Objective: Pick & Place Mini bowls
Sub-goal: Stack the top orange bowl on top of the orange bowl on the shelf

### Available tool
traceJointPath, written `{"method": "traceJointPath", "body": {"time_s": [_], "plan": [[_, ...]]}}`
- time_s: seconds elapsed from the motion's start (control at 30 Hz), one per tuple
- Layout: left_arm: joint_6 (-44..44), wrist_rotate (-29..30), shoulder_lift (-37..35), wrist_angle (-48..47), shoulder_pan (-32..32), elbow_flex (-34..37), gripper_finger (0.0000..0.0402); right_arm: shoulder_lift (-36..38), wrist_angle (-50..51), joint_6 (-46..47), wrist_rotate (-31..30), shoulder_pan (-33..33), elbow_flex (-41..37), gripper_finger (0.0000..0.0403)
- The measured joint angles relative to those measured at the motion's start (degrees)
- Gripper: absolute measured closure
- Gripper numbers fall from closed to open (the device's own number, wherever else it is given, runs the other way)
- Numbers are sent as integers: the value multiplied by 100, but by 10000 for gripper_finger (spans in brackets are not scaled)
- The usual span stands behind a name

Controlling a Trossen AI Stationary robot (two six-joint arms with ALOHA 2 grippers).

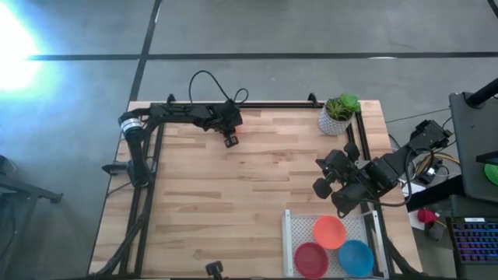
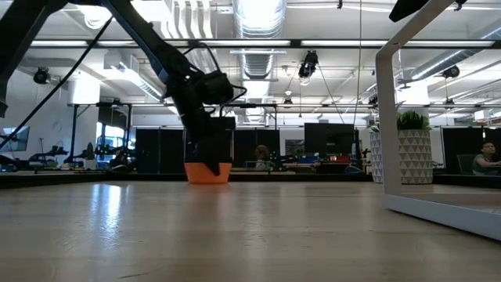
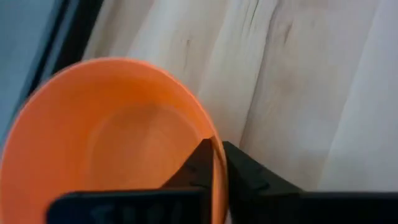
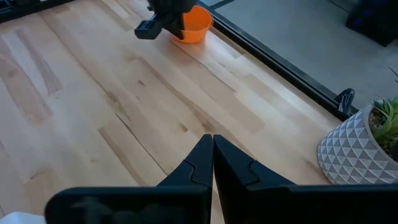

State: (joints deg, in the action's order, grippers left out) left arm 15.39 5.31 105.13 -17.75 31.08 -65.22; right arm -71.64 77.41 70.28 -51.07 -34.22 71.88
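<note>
The left gripper [image 3: 217, 163] is clamped on the rim of an orange mini bowl [image 3: 118, 143], one finger inside the wall and one outside. In the high view this bowl sits at about 11 o'clock on the wooden table [image 1: 233, 202], close to the far edge.

To do this step well, judged from the grip: keep the pinch firm and lift straight up before travelling, since a rim hold lets the bowl swing or slip.

The right gripper [image 4: 212, 155] has its fingers together on nothing and waits at about 3 o'clock.

Count: four mini bowls visible.
- Two orange: the held one and one in the white tray [image 1: 289, 233] at 5 o'clock.
- One red.
- One blue.

One potted plant [image 1: 338, 113] stands at 1 o'clock.
</note>
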Motion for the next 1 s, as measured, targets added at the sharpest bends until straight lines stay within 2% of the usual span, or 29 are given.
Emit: {"method": "traceJointPath", "body": {"time_s": [0.07,0.23,0.47,0.67,1.0], "plan": [[16,35,-7,114,-6,-3,393,-2,0,0,0,0,0,394],[132,79,-9,118,-70,-243,399,-13,0,0,0,0,0,394],[283,-155,-9,-355,-563,-1139,400,-13,0,0,-4,0,-2,394],[283,-445,-9,-373,-1030,-1673,401,-13,0,-32,-3,0,-4,394],[257,-455,2,-331,-1524,-1896,401,-13,-22,26,-2,0,-4,394]]}}
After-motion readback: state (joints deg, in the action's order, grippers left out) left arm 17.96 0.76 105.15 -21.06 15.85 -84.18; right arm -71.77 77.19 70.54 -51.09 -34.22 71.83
